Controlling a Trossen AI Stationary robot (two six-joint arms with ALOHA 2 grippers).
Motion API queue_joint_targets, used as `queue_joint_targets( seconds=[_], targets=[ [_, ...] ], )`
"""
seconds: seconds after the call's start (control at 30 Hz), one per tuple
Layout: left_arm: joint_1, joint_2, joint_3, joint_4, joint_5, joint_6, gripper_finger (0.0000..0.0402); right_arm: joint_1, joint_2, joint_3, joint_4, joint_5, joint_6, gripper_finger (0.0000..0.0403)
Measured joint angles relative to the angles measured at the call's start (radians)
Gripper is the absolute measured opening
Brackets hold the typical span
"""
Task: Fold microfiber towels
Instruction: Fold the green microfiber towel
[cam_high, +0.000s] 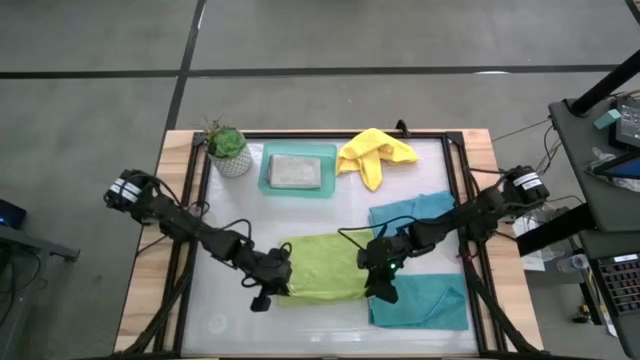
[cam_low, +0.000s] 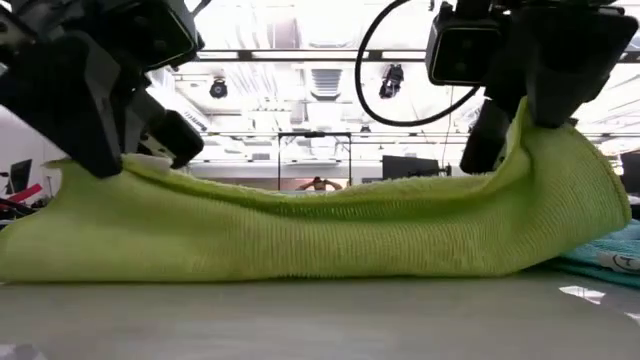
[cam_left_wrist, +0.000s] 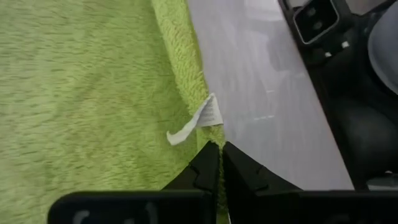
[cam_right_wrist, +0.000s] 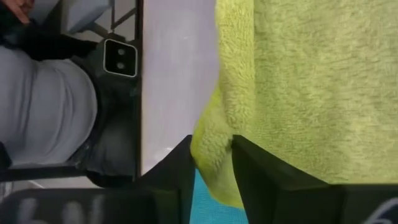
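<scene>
The lime green towel (cam_high: 322, 266) lies in the middle of the table, and its near edge (cam_low: 300, 235) is raised at both ends and sags between them. My left gripper (cam_high: 272, 284) is shut on the towel's near left corner. My right gripper (cam_high: 381, 278) has the near right corner between its fingers. Two teal towels (cam_high: 415, 213) (cam_high: 425, 302) lie flat at the right. A yellow towel (cam_high: 374, 153) lies crumpled at the far side. A grey towel (cam_high: 296, 170) sits folded in the tray. My left gripper pinches the towel's near edge (cam_left_wrist: 216, 138) at the corner, just by the white label (cam_left_wrist: 198, 121), between its two shut fingers. The fingers slant down from the table's left. That corner is held a little above the table. My right gripper has the bunched corner (cam_right_wrist: 214, 152) between its two fingers, which stand a little apart with the cloth filling the gap. The fingers slant down from the table's right. The corner (cam_low: 560, 140) stands higher than the rest of the towel, whose lower part rests on the table.
A mint tray (cam_high: 268, 178) and a potted plant (cam_high: 228, 150) stand at the far left. A dark frame (cam_high: 462, 200) borders the work surface. Bare table lies near the front edge (cam_high: 300, 325). A person in grey (cam_right_wrist: 50, 118) is beyond the table.
</scene>
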Motion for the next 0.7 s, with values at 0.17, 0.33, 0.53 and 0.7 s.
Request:
queue_joint_targets(
  seconds=[0.17,0.33,0.53,0.7],
  targets=[
    [0.023,-0.027,-0.006,-0.039,-0.010,0.006,0.0000,-0.008,-0.005,0.000,-0.012,0.002,-0.026,0.0099],
    [0.034,-0.029,-0.019,-0.041,-0.011,0.010,0.0000,-0.012,-0.006,0.000,-0.026,0.002,-0.038,0.0057],
    [0.053,-0.097,-0.060,-0.133,-0.013,-0.004,0.0000,-0.034,-0.038,0.000,-0.118,0.015,-0.077,0.0013],
    [0.096,-0.163,-0.079,-0.180,-0.042,-0.016,0.0000,-0.067,-0.082,0.000,-0.226,0.132,-0.100,0.0009]
  ],
)
